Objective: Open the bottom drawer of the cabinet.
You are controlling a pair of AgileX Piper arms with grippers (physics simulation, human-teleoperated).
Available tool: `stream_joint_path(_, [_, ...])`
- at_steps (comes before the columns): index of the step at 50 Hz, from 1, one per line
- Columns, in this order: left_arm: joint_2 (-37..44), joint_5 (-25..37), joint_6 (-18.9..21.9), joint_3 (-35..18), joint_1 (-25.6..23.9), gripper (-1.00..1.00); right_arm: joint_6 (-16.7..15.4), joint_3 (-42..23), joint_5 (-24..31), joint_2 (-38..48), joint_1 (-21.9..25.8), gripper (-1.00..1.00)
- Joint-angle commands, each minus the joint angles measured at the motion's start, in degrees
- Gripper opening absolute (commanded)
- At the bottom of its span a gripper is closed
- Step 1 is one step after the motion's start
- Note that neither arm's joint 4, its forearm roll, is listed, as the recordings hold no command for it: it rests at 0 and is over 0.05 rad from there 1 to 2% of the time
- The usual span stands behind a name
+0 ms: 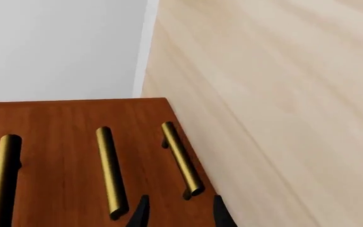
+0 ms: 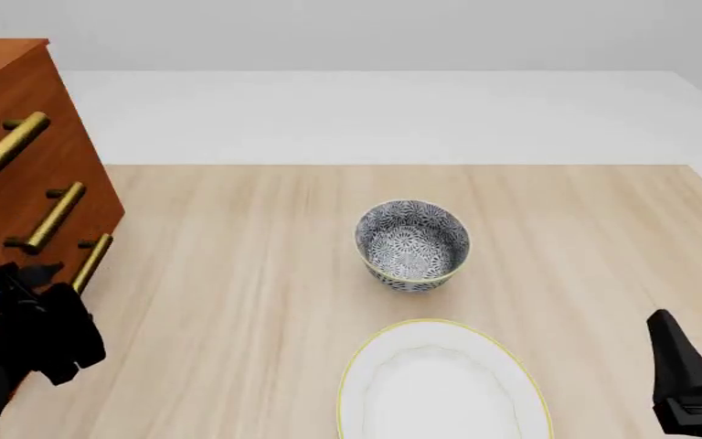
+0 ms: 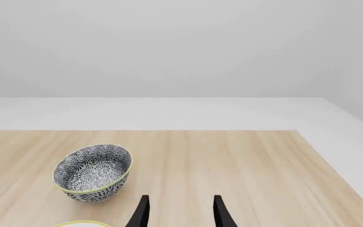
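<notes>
Both end effectors parted, empty: left end effector near bottom drawer.

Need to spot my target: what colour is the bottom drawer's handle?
Brass-gold, on the bottom drawer's handle; clearest in the left wrist view.

Tall reddish-brown wooden cabinet: smooth, satin sheen. Brass bar handle of bottom drawer: polished metal. Pale wood-grain worktop: matt. Blue-patterned bowl: glazed. White yellow-rimmed plate: smooth.

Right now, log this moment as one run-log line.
left claw: open, near bottom drawer handle | drawer: closed | right claw: open, idle
</notes>
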Motion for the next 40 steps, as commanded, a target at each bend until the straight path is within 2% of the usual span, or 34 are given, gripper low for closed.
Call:
stream_joint_path(1, [6.18, -6.56, 1.14, 0.13, 0.99, 1.00, 0.02, 0.00, 0.00, 0.03, 0.00, 1.00])
stream_joint_path(19, [11.35, -10.83, 1.40, -1.43, 1.47, 1.00, 0.04, 0.00, 0.00, 0.03, 0.01, 1.00])
stream_joint_path(28, [15.00, -14.40, 2.97, -1.43, 2.68, 1.00, 0.00, 0.00, 0.00, -0.02, 0.00, 1.00])
stream_joint_path(40, [17.23, -15.54, 2.62, -1.93, 3.01, 1.00, 0.00, 0.00, 0.00, 0.00, -0.01, 1.00])
